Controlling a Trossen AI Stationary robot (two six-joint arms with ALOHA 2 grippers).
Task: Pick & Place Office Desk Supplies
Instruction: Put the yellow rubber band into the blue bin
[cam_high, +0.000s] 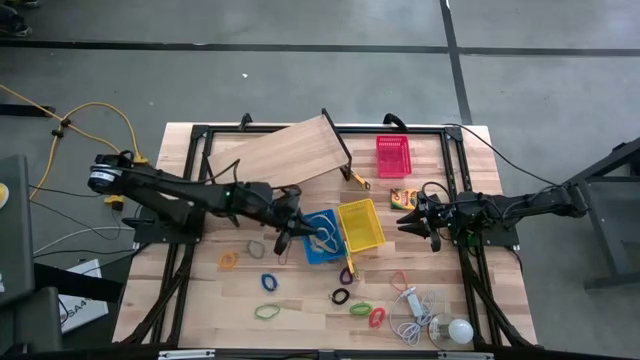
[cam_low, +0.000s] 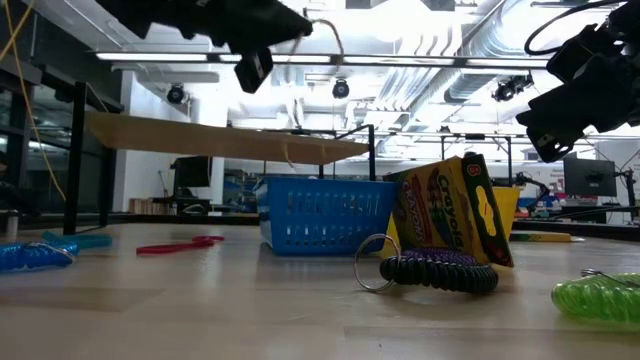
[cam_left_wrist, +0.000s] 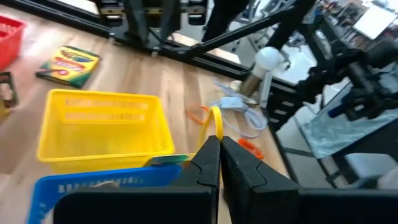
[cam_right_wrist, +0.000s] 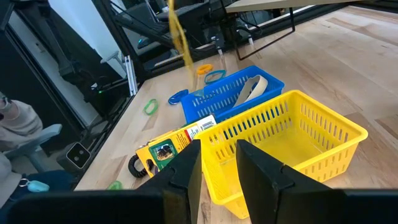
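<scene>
My left gripper (cam_left_wrist: 219, 144) (cam_high: 296, 222) is shut on a yellow rubber band (cam_right_wrist: 179, 37) by the left side of the blue basket (cam_high: 320, 240), which holds a tan band (cam_right_wrist: 249, 90). The yellow basket (cam_high: 360, 225) stands to its right. One crayon box (cam_low: 450, 215) leans against the yellow basket, and another (cam_left_wrist: 68, 65) lies flat near the red basket (cam_high: 392, 155). My right gripper (cam_right_wrist: 217, 165) (cam_high: 408, 220) waits open, right of the yellow basket, with nothing between its fingers. My left gripper pinches the yellow band (cam_left_wrist: 216, 127) between its two fingertips. The fingers come nearly level from the table's left. In the right wrist view the band hangs down as a slack strip (cam_right_wrist: 183, 53) over the blue basket's corner, clear of the table.
Loose bands lie on the near half of the table: orange (cam_high: 228, 260), blue (cam_high: 268, 282), green (cam_high: 265, 312), black (cam_high: 340, 296), red (cam_high: 377, 317). A white bulb (cam_high: 460, 330) with its cord sits near the right front corner. A wooden board (cam_high: 285, 150) stands at the back.
</scene>
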